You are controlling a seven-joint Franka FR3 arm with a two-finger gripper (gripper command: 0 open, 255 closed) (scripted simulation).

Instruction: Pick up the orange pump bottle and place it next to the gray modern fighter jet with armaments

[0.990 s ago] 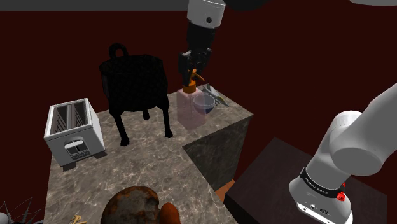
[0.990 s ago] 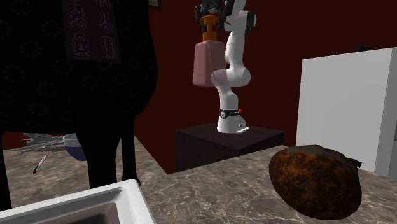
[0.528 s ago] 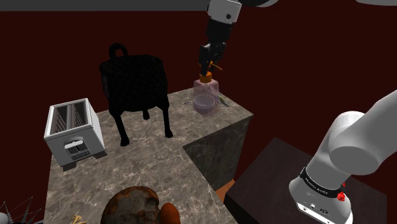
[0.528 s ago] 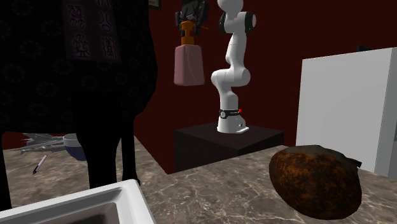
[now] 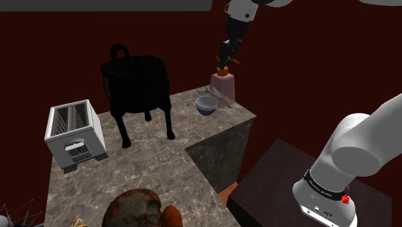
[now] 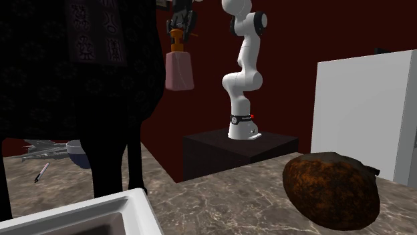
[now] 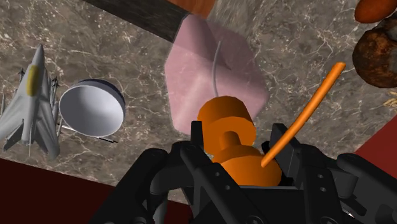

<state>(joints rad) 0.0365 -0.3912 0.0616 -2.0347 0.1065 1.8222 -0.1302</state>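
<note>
The pump bottle (image 5: 223,87) has a pale pink body and an orange pump top (image 7: 230,127). My gripper (image 5: 226,57) is shut on the orange pump, and the bottle hangs from it above the far corner of the marble counter (image 5: 161,161). It also hangs high in the second exterior view as the pink bottle (image 6: 179,70) under the gripper (image 6: 179,23). The grey fighter jet (image 7: 32,105) lies on the counter beside a small bowl (image 7: 92,109); in the shoulder view the jet (image 5: 222,97) is partly hidden behind the bottle.
A large black three-legged pot (image 5: 135,84) stands at the counter's middle back, a white toaster (image 5: 74,132) at the shoulder view's left. A brown round object (image 5: 138,209) lies at the near edge. A blue-grey bowl (image 5: 206,105) sits near the jet. The counter drops off at its right edge.
My gripper has carried the bottle farther back and to the shoulder view's right, from beside the black pot to over the counter's far corner near the jet; the bowl shows uncovered now.
</note>
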